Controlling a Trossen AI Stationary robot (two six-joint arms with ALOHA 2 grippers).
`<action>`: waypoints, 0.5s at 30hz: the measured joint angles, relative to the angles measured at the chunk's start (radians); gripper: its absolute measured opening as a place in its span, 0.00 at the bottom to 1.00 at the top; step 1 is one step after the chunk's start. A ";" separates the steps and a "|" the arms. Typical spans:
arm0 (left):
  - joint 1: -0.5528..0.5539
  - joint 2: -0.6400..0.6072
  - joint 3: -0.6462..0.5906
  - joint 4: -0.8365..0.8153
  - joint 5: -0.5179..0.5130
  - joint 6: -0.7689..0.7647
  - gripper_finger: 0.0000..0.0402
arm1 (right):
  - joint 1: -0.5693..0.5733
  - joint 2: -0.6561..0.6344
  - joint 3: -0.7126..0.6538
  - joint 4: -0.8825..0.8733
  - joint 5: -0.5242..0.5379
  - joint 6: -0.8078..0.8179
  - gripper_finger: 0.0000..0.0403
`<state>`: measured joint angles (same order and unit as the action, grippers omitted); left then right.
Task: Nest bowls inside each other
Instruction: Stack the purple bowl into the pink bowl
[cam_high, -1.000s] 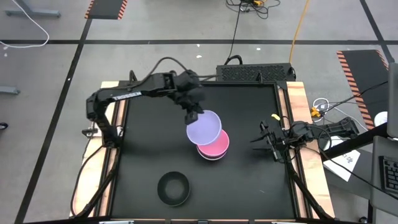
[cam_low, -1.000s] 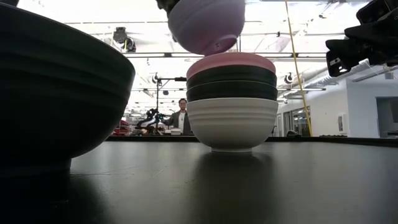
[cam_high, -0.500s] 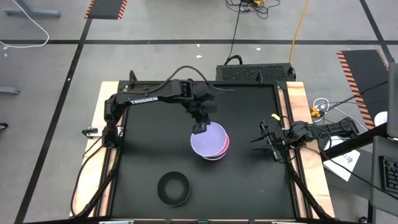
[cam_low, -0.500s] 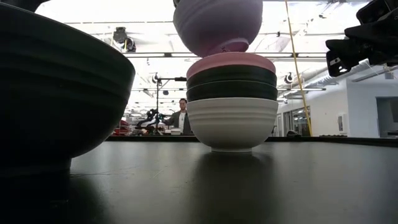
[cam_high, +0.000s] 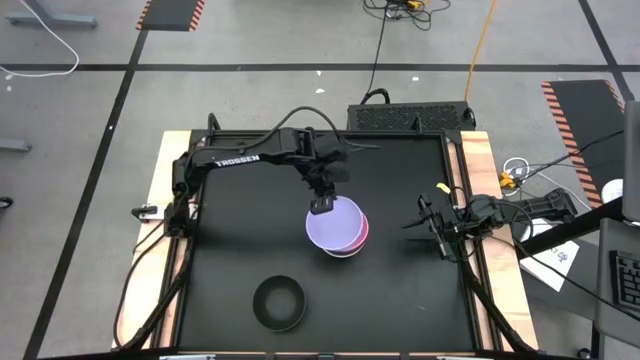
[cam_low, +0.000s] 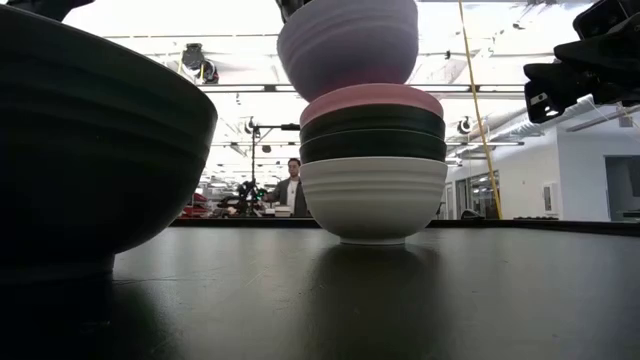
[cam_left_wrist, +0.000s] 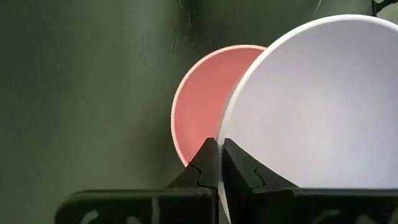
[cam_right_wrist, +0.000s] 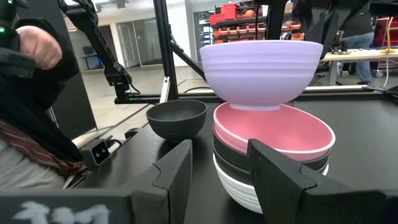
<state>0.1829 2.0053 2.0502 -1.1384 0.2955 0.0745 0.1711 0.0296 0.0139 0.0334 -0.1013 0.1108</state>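
A stack of bowls stands mid-table: a white bowl (cam_low: 373, 198) at the bottom, two black bowls (cam_low: 372, 135) in it, and a pink bowl (cam_right_wrist: 273, 134) on top. My left gripper (cam_high: 322, 205) is shut on a lavender bowl (cam_right_wrist: 260, 65) just over the pink one. The lavender bowl's foot dips inside the pink rim, a little off centre; whether they touch I cannot tell. A lone black bowl (cam_high: 279, 302) rests on its foot near the front edge. My right gripper (cam_high: 410, 226) waits open at the table's right side. My left gripper holds the lavender bowl by its rim (cam_left_wrist: 222, 134) on the bowl's far-left side, with one finger (cam_left_wrist: 239, 168) inside the bowl and one outside. The fingers slant down from the far side. The bowl hangs upright and about level over the pink bowl.
The black mat (cam_high: 230, 240) has free room left of the stack and along the right front. A black box (cam_high: 410, 117) sits at the far edge. A person's hand and sleeve (cam_right_wrist: 37, 50) show beyond the table's front edge.
My left gripper has carried the lavender bowl toward the near edge and down, from beside the stack's far-left side to above it. The bowl, tipped at first, now sits level, and its foot has sunk behind the pink bowl's rim.
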 joint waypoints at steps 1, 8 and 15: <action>0.000 0.004 0.000 0.007 0.000 0.000 0.01 | 0.000 0.000 0.000 0.000 0.000 -0.001 0.36; 0.007 0.031 -0.001 -0.013 -0.003 -0.003 0.01 | 0.000 0.000 0.000 0.000 0.000 -0.002 0.36; 0.017 0.041 -0.001 0.020 -0.005 0.003 0.01 | 0.000 0.000 0.000 0.000 0.000 -0.001 0.36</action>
<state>0.2003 2.0460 2.0495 -1.1182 0.2905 0.0776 0.1711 0.0292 0.0143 0.0338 -0.1013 0.1096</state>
